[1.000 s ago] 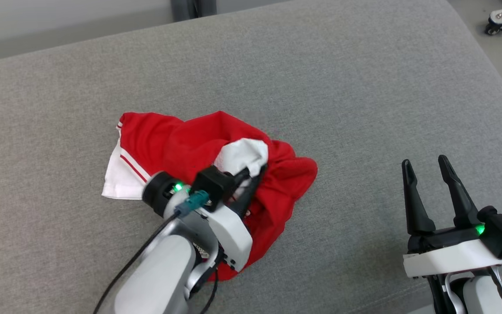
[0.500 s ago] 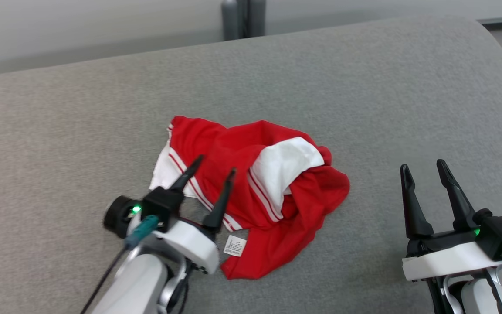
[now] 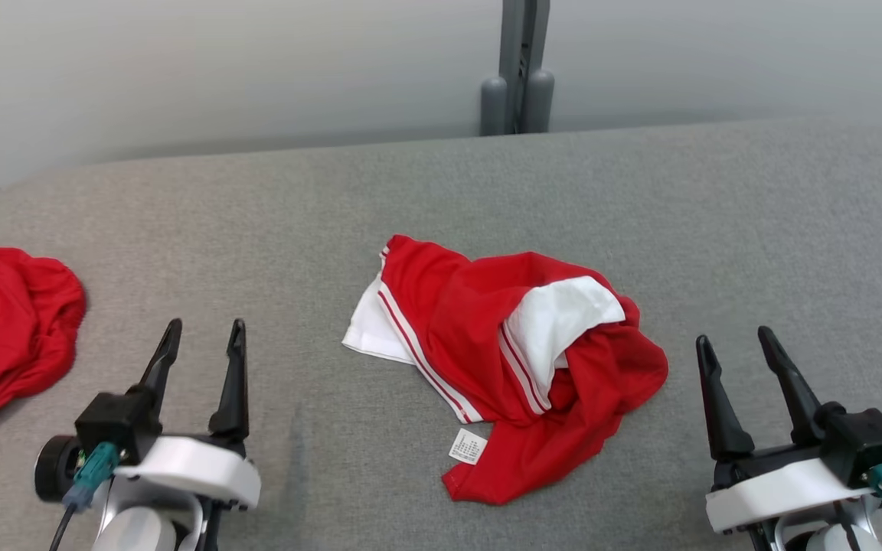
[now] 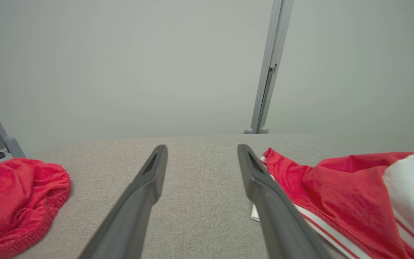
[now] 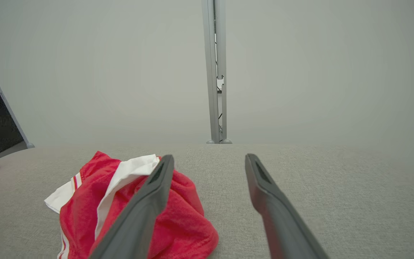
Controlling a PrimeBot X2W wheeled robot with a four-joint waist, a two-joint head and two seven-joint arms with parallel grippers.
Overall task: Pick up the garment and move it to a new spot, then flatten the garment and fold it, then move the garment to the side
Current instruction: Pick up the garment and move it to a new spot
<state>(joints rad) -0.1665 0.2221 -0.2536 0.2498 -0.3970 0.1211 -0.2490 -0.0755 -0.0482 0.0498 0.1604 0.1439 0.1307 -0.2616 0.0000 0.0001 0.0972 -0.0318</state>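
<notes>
**Mia:** Where is the crumpled red and white cloth garment (image 3: 472, 321)?

**Tom:** It lies in a heap in the middle of the head view, on the big grey cloth cushion (image 3: 257, 229). A white part is folded over on top. A small white tag (image 3: 468, 446) pokes out at the lower edge.

**Mia:** Is anything holding it?

**Tom:** No. The left end effector (image 3: 206, 329) is in the lower left of the frame. Its two long dark fingers are spread apart, with nothing between them. It is well apart from the heap.

**Mia:** And the other one?

**Tom:** The right end effector (image 3: 733, 337) is in the lower right, spread wide and empty too (its fingers point up the frame). It is near the heap's right side, not touching it.

**Mia:** What is that red lump at the far left?

**Tom:** Another bunched-up red cloth (image 3: 4, 321), lying on the same cushion at the left edge of the frame. In the left wrist view it is at the lower left, and the garment is at the lower right.

**Mia:** And behind the cushion?

**Tom:** A grey metal post (image 3: 517, 69) stands at the top middle, in front of a pale wall.
</notes>
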